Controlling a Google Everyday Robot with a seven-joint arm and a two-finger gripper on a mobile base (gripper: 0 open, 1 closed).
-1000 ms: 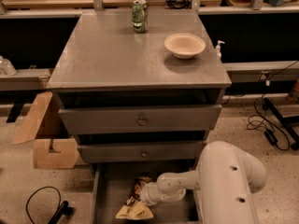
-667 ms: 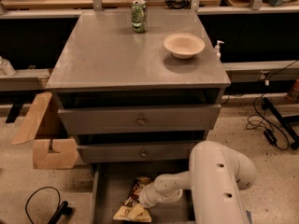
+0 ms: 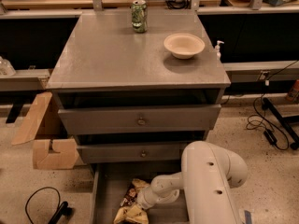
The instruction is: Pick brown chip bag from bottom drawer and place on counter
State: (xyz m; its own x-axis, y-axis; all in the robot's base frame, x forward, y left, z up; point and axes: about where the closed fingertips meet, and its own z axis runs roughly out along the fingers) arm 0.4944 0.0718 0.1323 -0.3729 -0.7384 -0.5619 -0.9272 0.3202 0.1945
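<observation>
Three grey drawers in the cabinet: the upper two are pushed in, each with one round knob, and the bottom drawer (image 3: 103,195), at 6 o'clock in the view, is pulled out. One item lies in its shallow tray: the brown chip bag (image 3: 128,208), on the drawer floor just left of centre. The white arm (image 3: 208,185) reaches in from 4 o'clock, and the gripper (image 3: 140,203) is down against the bag's right edge. Its tip is hidden behind the wrist and the foil, so I cannot tell whether it has a hold. The bag is crumpled, dark brown through the middle and tan-cream at its top and bottom ends, with lettering too small to read. On the counter (image 3: 107,55) stand one cream bowl (image 3: 184,45) at 2 o'clock, nothing visible inside, and one green can (image 3: 138,16) upright at 12 o'clock, well apart from the bowl. One small white pump bottle (image 3: 217,47) sits just past the counter's right edge. Two cardboard pieces (image 3: 50,153) rest on the floor at 9 o'clock of the cabinet. One black cable (image 3: 41,207) loops at 7 o'clock.
</observation>
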